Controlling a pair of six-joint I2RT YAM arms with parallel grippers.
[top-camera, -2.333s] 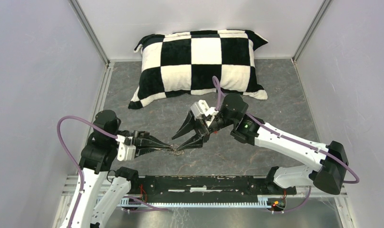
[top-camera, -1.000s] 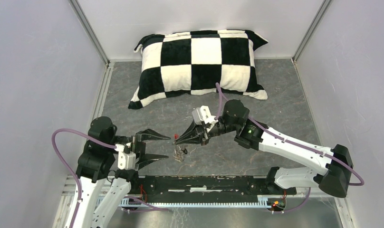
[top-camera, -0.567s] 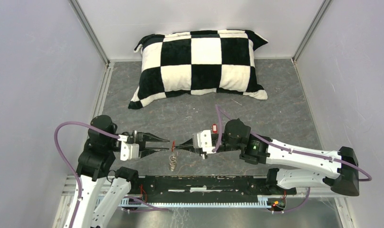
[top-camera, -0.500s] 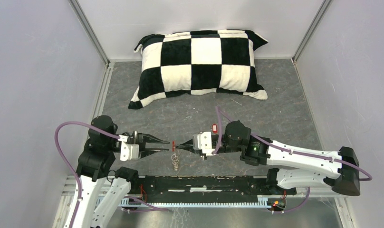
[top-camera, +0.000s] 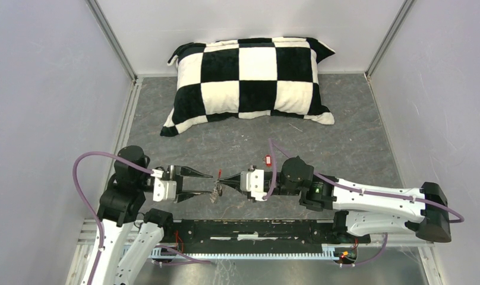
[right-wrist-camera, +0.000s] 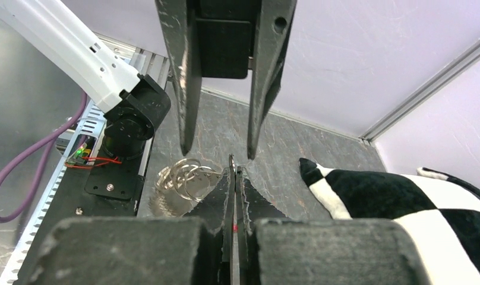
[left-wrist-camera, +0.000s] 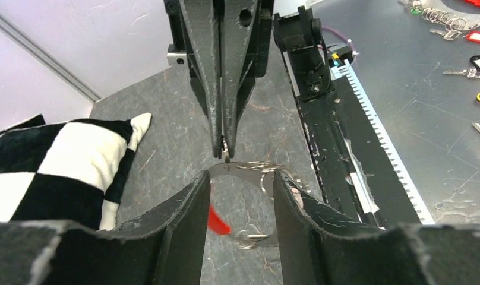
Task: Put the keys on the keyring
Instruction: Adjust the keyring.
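The keyring (top-camera: 214, 192) is a bunch of thin silvery wire loops hanging well above the grey floor between the two grippers. My right gripper (top-camera: 221, 180) is shut on its wire. The wire's edge and a red speck show between the shut fingers in the right wrist view (right-wrist-camera: 234, 169), with loops (right-wrist-camera: 187, 178) to their left. My left gripper (top-camera: 209, 184) is open, its fingertips just short of the loops (left-wrist-camera: 249, 167). A small red piece (left-wrist-camera: 217, 221) hangs by its left finger; I cannot tell whether it is key or ring. A key with a black-and-white tag is visible on the bench.
A black-and-white checkered pillow (top-camera: 249, 77) lies at the back of the floor. A black rail (top-camera: 255, 228) runs along the near edge. White walls close in left, right and back. Spare keys and rings (left-wrist-camera: 463, 41) lie outside on the metal bench.
My right gripper took over the keyring and swung down to face the left gripper. My left gripper opened and now has its fingertips just short of the hanging loops.
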